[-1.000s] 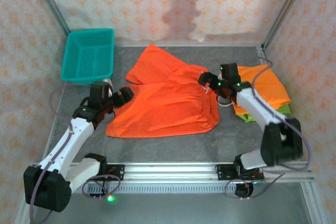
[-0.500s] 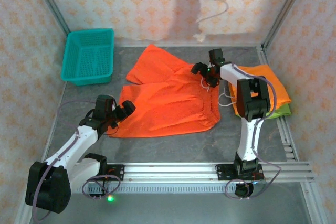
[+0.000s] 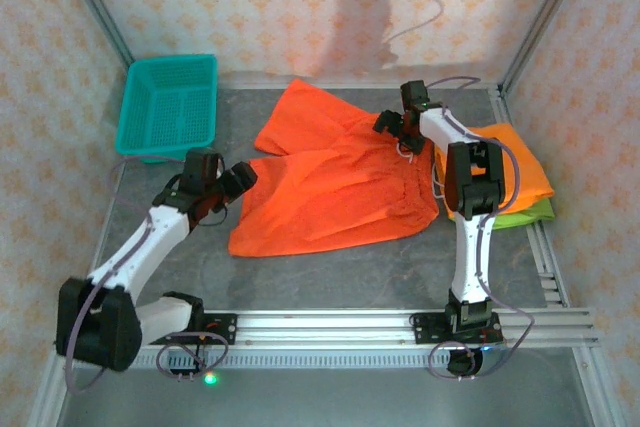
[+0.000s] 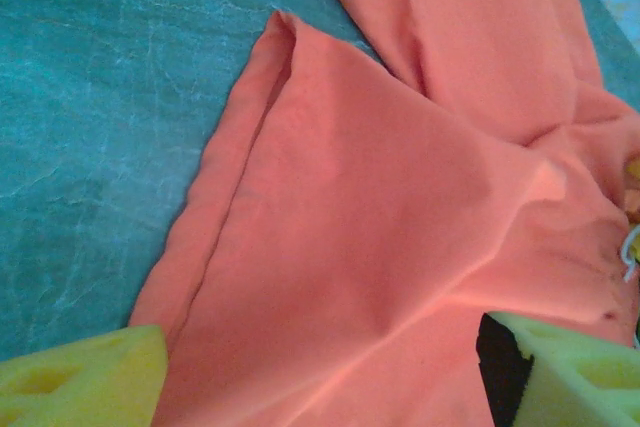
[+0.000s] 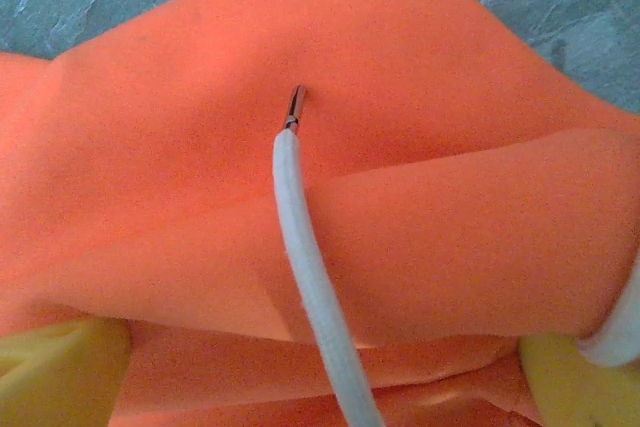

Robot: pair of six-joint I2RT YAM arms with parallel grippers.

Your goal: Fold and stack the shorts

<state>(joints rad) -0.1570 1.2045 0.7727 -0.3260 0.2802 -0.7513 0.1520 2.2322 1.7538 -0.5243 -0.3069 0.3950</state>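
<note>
A big pair of orange shorts (image 3: pixel 335 192) is spread flat on the gray counter (image 3: pixel 330 282), between the two grippers. The left gripper (image 3: pixel 238 179) is seen right at the left edge of these shorts, by one leg hem. Its jaws are held wide apart, and nothing is pinched between them. In the left wrist view its two yellow pads (image 4: pixel 80 382) are seen low at each side. The orange cloth lies flat under and ahead of them, and a folded hem runs along its edge next to the bare counter.

The right gripper (image 3: pixel 392 125) is seen at the far right part of the same shorts, by the waist. Its jaws are spread wide too. In the right wrist view a soft ridge of orange cloth is seen between its own pads (image 5: pixel 60 367). Whether the pads touch the cloth cannot be told. A white string (image 5: pixel 305 277) is laid across that ridge, just ahead of the gripper. It ends in a small dark tip (image 5: pixel 297 102).

Just to the right of the right gripper, a pile (image 3: pixel 515 172) of more shorts is set at the edge of the counter. An orange pair is on top, and a green pair (image 3: pixel 525 215) peeks out from under it on the near side.

A teal basket (image 3: pixel 168 102) is set beyond the left gripper, in the far left corner, apart from the shorts.
</note>
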